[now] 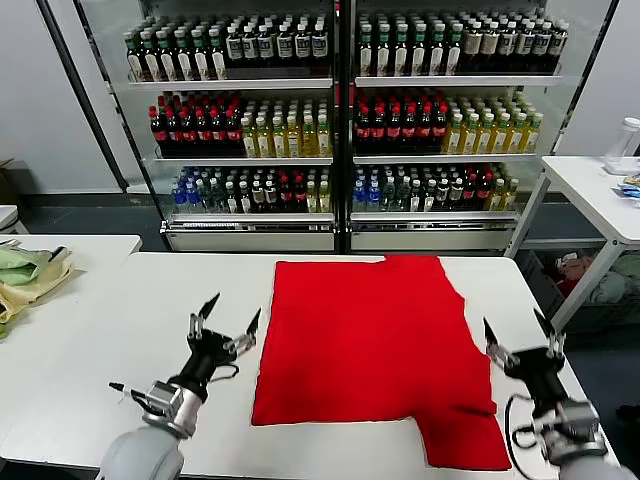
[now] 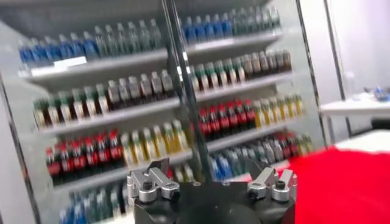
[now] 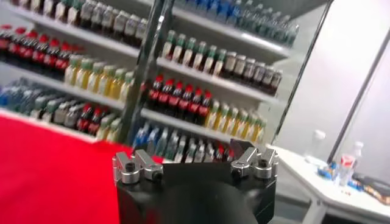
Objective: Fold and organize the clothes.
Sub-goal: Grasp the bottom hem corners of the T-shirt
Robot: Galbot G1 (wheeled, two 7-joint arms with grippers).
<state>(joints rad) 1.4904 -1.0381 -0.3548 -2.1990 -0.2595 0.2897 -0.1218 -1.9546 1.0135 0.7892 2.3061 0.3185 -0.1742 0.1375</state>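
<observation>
Bright red and plain on the side that shows, the T-shirt [image 1: 375, 345] lies spread flat on the white table [image 1: 120, 320], partly folded into a broad block. Its far edge runs nearly straight, just short of the table's back edge, and the right-hand third of that edge steps slightly farther back. The shirt's near edge is stepped: the part toward the robot's left ends earlier, while the part toward its right reaches on down almost to the table's front edge. A few shallow creases cross the cloth; no print is visible.

The left gripper [image 1: 228, 322] hovers above bare tabletop just beside the T-shirt's left edge, its jaws spread wide and holding nothing. The right gripper [image 1: 518, 338] hangs close to the T-shirt's right edge, near the table's right rim, jaws likewise spread and empty. Neither touches the cloth.

Well away from the T-shirt, at the far left, a pale green and yellow cloth pile [image 1: 25, 275] sits on a second table. Beyond the T-shirt stands a glass-fronted drinks cooler [image 1: 340, 120] filled with rows of bottles.
</observation>
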